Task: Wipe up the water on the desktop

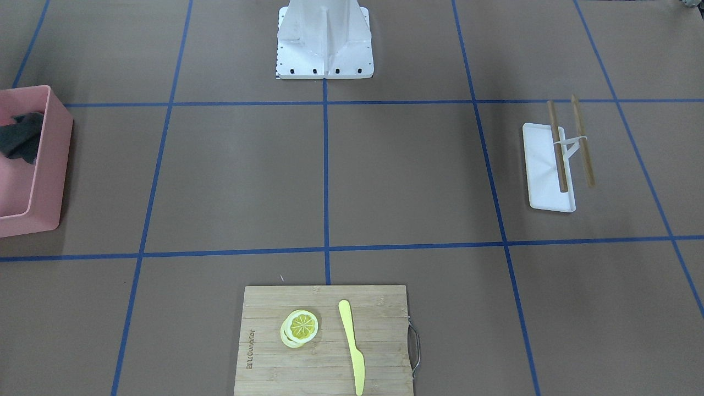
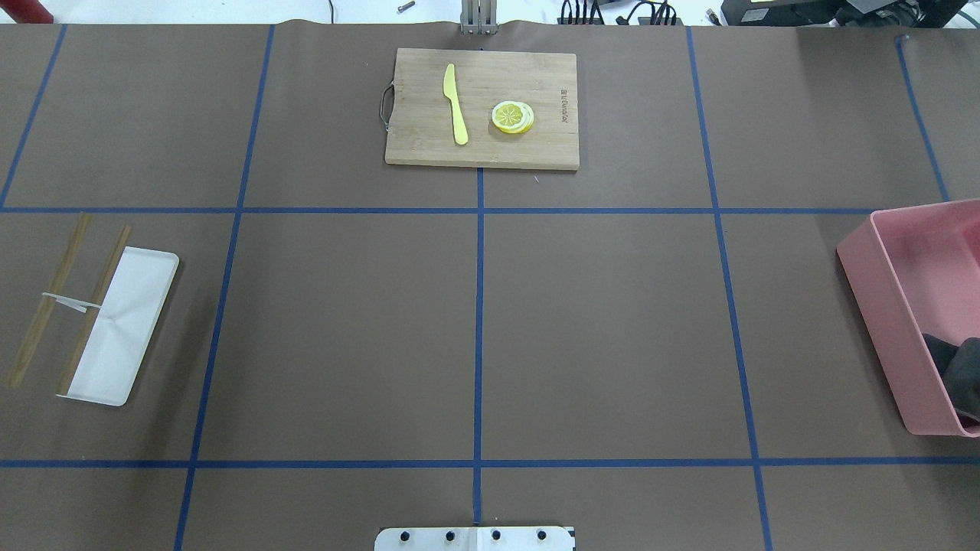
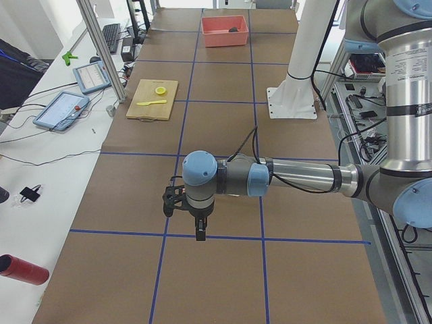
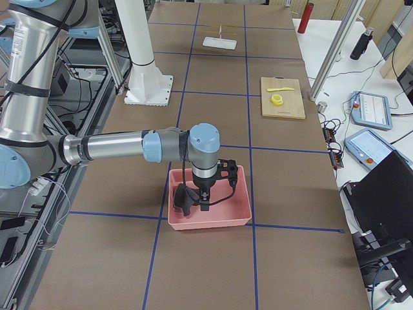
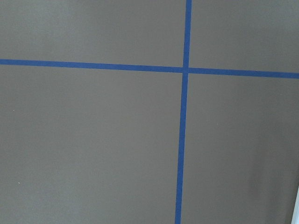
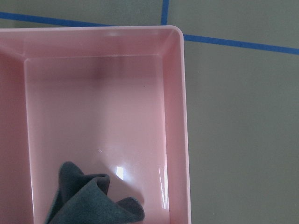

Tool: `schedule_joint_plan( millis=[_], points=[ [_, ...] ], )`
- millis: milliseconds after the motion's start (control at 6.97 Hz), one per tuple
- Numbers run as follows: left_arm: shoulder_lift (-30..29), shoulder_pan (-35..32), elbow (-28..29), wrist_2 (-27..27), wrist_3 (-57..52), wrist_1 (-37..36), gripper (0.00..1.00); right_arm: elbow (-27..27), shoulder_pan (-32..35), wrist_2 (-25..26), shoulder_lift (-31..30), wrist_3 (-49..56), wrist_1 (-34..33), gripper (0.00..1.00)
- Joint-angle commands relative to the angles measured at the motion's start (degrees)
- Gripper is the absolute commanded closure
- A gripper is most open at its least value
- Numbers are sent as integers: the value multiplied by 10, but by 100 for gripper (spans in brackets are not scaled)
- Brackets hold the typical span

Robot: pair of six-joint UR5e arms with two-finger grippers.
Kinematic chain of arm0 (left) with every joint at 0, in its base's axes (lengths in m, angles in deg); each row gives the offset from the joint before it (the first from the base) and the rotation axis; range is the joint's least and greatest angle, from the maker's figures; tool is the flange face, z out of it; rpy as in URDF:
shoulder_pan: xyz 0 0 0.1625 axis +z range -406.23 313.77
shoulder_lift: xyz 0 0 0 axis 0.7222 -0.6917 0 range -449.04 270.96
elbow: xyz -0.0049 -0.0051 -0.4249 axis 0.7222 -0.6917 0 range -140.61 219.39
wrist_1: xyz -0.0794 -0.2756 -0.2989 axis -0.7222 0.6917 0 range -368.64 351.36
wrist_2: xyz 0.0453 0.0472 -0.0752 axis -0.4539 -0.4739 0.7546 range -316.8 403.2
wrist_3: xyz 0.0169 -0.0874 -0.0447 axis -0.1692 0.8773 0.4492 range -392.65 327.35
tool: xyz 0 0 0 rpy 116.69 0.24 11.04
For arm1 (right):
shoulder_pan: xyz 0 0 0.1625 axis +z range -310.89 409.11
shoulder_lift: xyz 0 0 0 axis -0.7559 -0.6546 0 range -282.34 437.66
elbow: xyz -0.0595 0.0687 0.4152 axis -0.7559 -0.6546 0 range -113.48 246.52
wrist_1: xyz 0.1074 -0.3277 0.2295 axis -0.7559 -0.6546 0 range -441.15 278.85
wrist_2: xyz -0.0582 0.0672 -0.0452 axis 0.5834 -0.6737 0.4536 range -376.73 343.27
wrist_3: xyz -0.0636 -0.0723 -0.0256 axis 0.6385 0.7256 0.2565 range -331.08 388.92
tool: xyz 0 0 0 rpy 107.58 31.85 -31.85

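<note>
Brown desktop (image 2: 344, 344) bears a pink bin (image 2: 892, 321) holding a dark cloth (image 2: 957, 367).

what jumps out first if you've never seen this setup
The pink bin at the robot's right end of the desktop, with a dark cloth inside and the right gripper hanging over it. Next, the bamboo cutting board at the edge opposite the robot, carrying a yellow knife and lemon slices.

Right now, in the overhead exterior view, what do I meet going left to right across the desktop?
white tray → yellow knife → lemon slices → pink bin
</note>
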Motion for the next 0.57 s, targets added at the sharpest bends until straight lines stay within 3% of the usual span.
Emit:
schedule_joint_plan(
  millis=[0, 431],
  points=[
    [0, 0, 1, 0, 0, 0, 1, -3, 0, 8, 0, 0, 5, 0],
    [0, 0, 1, 0, -2, -1, 1, 10, 0, 13, 14, 3, 5, 0]
  ],
)
